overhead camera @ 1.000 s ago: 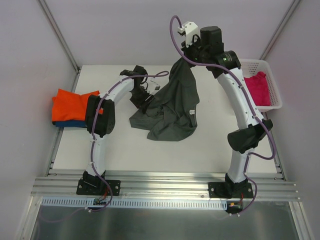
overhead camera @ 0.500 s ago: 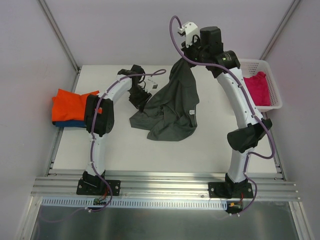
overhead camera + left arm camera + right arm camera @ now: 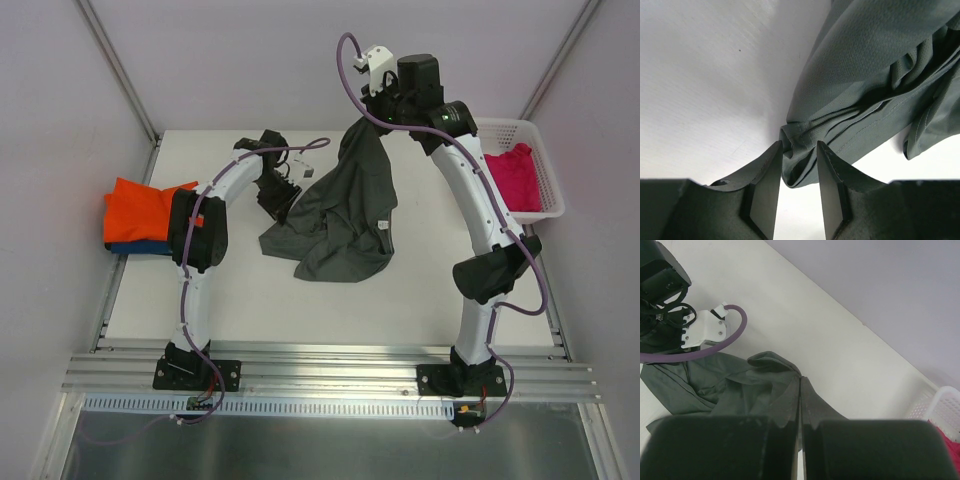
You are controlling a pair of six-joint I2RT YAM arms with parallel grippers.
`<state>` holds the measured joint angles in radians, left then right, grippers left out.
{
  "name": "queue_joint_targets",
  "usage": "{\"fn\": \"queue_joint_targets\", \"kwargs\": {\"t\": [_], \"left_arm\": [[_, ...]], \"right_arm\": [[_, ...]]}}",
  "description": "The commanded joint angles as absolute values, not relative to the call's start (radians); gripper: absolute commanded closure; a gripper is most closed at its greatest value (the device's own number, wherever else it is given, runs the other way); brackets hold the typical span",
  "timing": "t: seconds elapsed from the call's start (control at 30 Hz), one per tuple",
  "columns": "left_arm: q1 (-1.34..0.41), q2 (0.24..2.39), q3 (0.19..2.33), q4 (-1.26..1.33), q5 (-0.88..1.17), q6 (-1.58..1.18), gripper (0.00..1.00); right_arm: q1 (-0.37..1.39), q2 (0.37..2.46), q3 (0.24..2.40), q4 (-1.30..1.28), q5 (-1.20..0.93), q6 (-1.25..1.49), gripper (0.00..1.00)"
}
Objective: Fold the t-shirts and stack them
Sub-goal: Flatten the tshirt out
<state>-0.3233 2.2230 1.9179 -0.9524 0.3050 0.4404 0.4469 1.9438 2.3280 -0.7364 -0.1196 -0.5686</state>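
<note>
A dark grey t-shirt [image 3: 340, 220] hangs from my right gripper [image 3: 365, 118], which is raised at the back of the table and shut on its top edge [image 3: 801, 380]. The lower part of the shirt lies crumpled on the table. My left gripper [image 3: 283, 200] is low at the shirt's left edge. In the left wrist view its fingers [image 3: 799, 145] are closing around a bunched fold of the grey cloth [image 3: 860, 75] at their tips. An orange t-shirt [image 3: 145, 208] lies folded on a blue t-shirt [image 3: 135, 246] at the left edge. A magenta t-shirt [image 3: 515, 175] sits in the basket.
The white mesh basket [image 3: 548, 165] stands at the back right corner. Grey walls with metal corner posts close in the table on three sides. The right wrist view shows my left arm's wrist and its purple cable [image 3: 705, 330] close to the hanging shirt.
My left gripper has moved slightly toward the back left at the shirt's edge, and its jaws have narrowed onto the fold. The right gripper has kept its hold and barely moved.
</note>
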Motion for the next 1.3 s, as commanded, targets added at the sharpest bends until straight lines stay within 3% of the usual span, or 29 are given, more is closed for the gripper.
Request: {"fn": "queue_joint_targets", "kwargs": {"t": [0.0, 0.23, 0.33, 0.37, 0.57, 0.93, 1.27], "left_arm": [[-0.318, 2.237, 1.927, -0.996, 0.35, 0.434, 0.66], [-0.316, 2.241, 1.927, -1.009, 0.364, 0.433, 0.71], [-0.316, 2.249, 1.939, -1.017, 0.37, 0.422, 0.89], [-0.316, 2.252, 1.94, -1.017, 0.37, 0.42, 1.0], [-0.313, 2.234, 1.95, -1.022, 0.364, 0.41, 1.0], [-0.207, 2.01, 2.078, -1.022, 0.304, 0.42, 1.0], [-0.204, 1.81, 2.163, -1.019, 0.308, 0.351, 1.0]], "right_arm": [[0.44, 1.93, 2.372, -0.69, -0.12, -0.568, 0.99], [0.437, 1.936, 2.378, -0.689, -0.12, -0.566, 0.99], [0.439, 1.937, 2.381, -0.689, -0.121, -0.565, 0.99], [0.437, 1.937, 2.381, -0.689, -0.121, -0.566, 0.99], [0.434, 1.919, 2.359, -0.693, -0.11, -0.578, 0.99], [0.39, 1.798, 2.25, -0.677, -0.006, -0.66, 1.0], [0.374, 1.576, 2.071, -0.663, 0.193, -0.716, 1.0]]}}
